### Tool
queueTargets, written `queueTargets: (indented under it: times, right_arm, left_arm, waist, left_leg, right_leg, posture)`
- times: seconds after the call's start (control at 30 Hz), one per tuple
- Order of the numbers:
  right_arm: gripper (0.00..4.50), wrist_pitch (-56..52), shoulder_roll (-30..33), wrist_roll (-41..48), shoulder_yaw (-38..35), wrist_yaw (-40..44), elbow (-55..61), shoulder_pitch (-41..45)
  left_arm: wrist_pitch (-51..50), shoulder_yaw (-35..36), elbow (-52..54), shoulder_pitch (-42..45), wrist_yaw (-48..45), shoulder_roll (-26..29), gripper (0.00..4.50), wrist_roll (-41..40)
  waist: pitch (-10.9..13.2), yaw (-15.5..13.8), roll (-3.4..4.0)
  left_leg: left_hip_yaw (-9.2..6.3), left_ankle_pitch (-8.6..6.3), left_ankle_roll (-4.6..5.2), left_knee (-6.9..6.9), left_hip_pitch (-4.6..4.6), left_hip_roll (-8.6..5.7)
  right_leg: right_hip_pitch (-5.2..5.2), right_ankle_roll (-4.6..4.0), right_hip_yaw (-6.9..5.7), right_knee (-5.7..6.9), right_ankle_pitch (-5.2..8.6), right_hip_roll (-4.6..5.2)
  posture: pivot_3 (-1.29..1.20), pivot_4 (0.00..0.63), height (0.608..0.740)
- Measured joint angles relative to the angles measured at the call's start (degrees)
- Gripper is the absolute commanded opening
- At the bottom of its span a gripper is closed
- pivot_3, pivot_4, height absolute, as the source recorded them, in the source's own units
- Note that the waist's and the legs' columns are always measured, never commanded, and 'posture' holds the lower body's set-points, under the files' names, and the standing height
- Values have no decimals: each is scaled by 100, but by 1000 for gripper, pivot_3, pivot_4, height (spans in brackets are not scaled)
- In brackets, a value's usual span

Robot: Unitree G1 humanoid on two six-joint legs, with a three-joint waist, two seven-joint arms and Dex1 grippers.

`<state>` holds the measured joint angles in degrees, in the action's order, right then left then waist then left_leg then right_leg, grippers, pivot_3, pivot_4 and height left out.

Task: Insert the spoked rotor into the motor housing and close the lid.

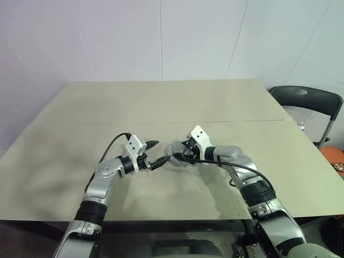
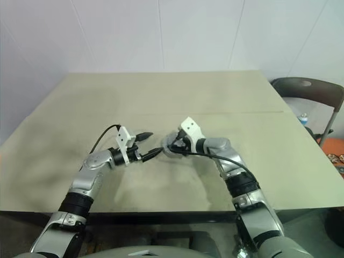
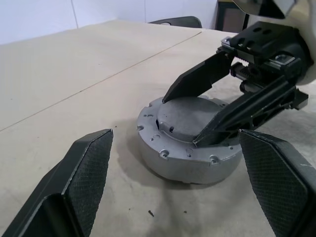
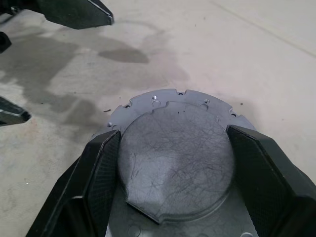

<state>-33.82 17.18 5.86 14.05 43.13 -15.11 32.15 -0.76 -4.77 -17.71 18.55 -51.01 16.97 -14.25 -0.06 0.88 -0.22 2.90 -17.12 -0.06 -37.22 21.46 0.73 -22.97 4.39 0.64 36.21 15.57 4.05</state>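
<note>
The motor housing [image 3: 190,143] is sitting on the table [image 1: 161,102], a round silvery-grey body with its grey lid [image 4: 175,160] lying flat on top. The right gripper [image 4: 173,168] is reaching down over the housing, its two black fingers [image 4: 101,173] pressing either side of the lid's raised disc, gripping it. Just beside the housing, the left gripper [image 1: 153,153] is hovering with jaws spread wide, holding nothing. Beyond the housing, a dark chair [image 1: 309,102] is standing past the table's far corner.
</note>
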Motion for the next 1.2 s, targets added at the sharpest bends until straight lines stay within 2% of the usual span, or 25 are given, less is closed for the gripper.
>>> queueTargets:
  times: [0.33,0.47,0.57,0.7,0.93,1.2]
  right_arm:
    - [3045,-402,24,-4,-4,-30,252,21]
    - [3045,-400,20,-11,-3,-82,244,12]
    - [3045,-399,15,-7,5,-83,248,11]
    - [3045,-377,9,-6,5,-101,257,-14]
    - [3045,-344,-4,-7,2,-141,269,-49]
    - [3045,-347,-2,-6,-3,-199,373,-126]
  left_arm:
    - [10,-18,-47,21,28,-91,4331,15]
    - [166,-145,-533,416,-9,-342,4331,135]
    - [326,-183,-963,797,-21,-505,3690,222]
    - [499,-178,-1406,1177,-69,-685,2444,240]
    - [680,-177,-2010,1398,-171,-811,14,264]
    - [794,-427,-2452,1646,-128,-826,14,755]
  waist:
    - [0,-17,0]
    - [0,-25,-1]
    - [-1,-16,-1]
    - [-1,-17,-1]
    - [-1,-23,-2]
    - [0,-23,-3]
  left_leg:
    - [0,-1,0,7,9,-1]
    - [-1,0,1,-4,5,-3]
    - [-1,0,2,-3,4,-4]
    - [-1,1,3,-4,4,-4]
    - [-9,2,5,-9,-1,1]
    - [-13,0,9,-15,-1,-3]
  right_leg:
    - [-9,2,-2,-2,-1,1]
    - [0,2,-3,-2,-1,1]
    - [1,3,-4,-2,-2,-1]
    - [3,5,-5,-2,-3,-9]
    - [17,8,-5,-3,-3,-35]
    - [24,17,-10,-5,-5,-52]
  posture:
    - [0,0,740]
    - [0,0,740]
    - [0,0,740]
    - [0,0,740]
    - [0,0,740]
    - [0,0,740]
